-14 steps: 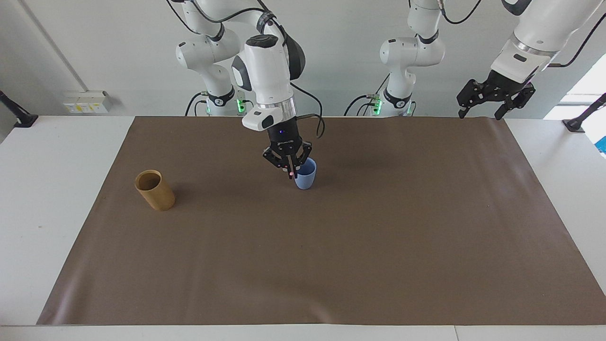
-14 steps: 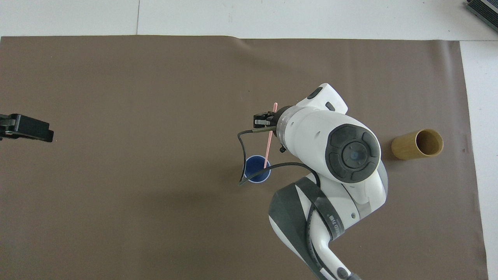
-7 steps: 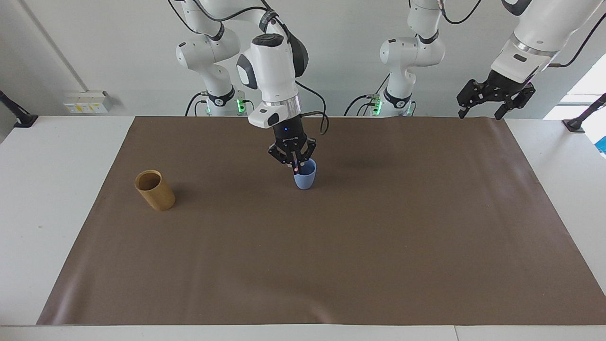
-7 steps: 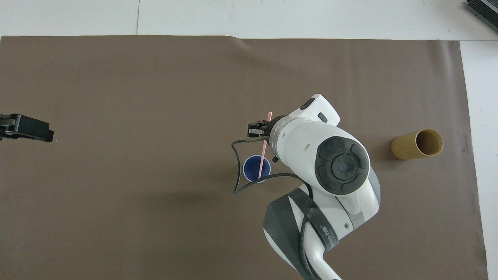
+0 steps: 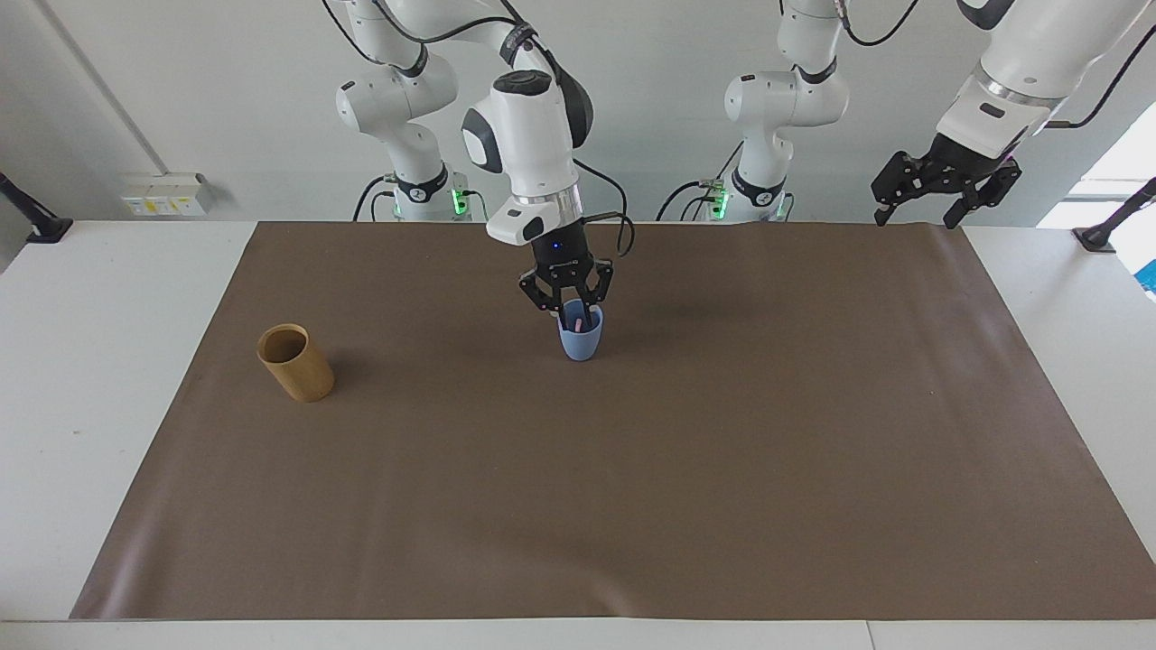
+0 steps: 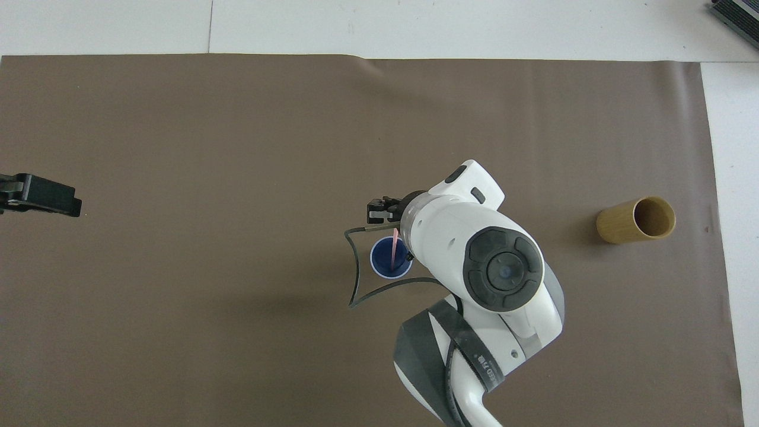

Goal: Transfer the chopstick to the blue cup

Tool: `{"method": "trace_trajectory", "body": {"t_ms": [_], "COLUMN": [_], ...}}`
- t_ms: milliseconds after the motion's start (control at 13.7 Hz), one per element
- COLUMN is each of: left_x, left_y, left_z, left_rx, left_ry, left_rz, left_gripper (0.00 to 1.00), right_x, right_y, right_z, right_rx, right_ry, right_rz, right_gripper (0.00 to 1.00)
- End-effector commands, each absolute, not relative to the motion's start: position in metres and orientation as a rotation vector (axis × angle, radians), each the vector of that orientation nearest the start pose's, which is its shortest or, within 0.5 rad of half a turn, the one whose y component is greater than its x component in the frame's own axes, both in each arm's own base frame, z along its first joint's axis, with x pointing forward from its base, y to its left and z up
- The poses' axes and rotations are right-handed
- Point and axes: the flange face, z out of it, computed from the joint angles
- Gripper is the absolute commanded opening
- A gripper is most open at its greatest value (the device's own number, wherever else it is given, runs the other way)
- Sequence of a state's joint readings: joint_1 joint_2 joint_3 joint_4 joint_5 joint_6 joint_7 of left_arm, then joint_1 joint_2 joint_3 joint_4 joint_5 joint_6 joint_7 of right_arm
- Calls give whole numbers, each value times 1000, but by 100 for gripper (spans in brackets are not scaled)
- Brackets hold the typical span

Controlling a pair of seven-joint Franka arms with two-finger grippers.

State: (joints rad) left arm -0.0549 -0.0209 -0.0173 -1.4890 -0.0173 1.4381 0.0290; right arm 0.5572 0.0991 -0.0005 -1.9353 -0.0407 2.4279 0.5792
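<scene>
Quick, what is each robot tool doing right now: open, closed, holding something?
Left tool: open, empty, waiting above the table's edge.
Right tool: open, holding nothing, just over the blue cup; the chopstick stands inside the cup.

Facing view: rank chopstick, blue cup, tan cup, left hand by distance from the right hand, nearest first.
1. chopstick: standing in the blue cup, directly under the right hand.
2. blue cup: just below that hand, mid-mat.
3. tan cup: toward the right arm's end.
4. left hand: raised over the mat's edge at the left arm's end, waiting.

The pink chopstick (image 6: 394,252) stands tilted inside the upright light-blue cup (image 5: 579,341).
</scene>
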Motion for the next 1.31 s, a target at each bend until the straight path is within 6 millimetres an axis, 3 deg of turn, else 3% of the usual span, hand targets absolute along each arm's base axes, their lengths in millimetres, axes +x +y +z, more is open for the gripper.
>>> {"method": "trace_trajectory", "body": {"t_ms": [0, 218, 437, 582, 1238], "left_x": [533, 532, 533, 533, 532], "left_y": [-37, -37, -37, -37, -37], "left_z": [666, 666, 666, 666, 666], "left_rx": [-3141, -3141, -3141, -3141, -3141], "left_ry": [173, 175, 173, 173, 173], "left_rz": [63, 60, 63, 63, 60], "left_gripper": [100, 100, 100, 100, 100], "right_x": [520, 527, 547, 549, 547], "right_y": [324, 320, 286, 263, 101], "right_z": [479, 491, 532, 555, 638], "right_rx": [-2908, -2904, -2963, -2991, -3145], "right_ry": [24, 36, 117, 159, 169], "right_rz": [-552, -565, -514, -483, -216], "right_gripper": [100, 100, 100, 100, 100]}}
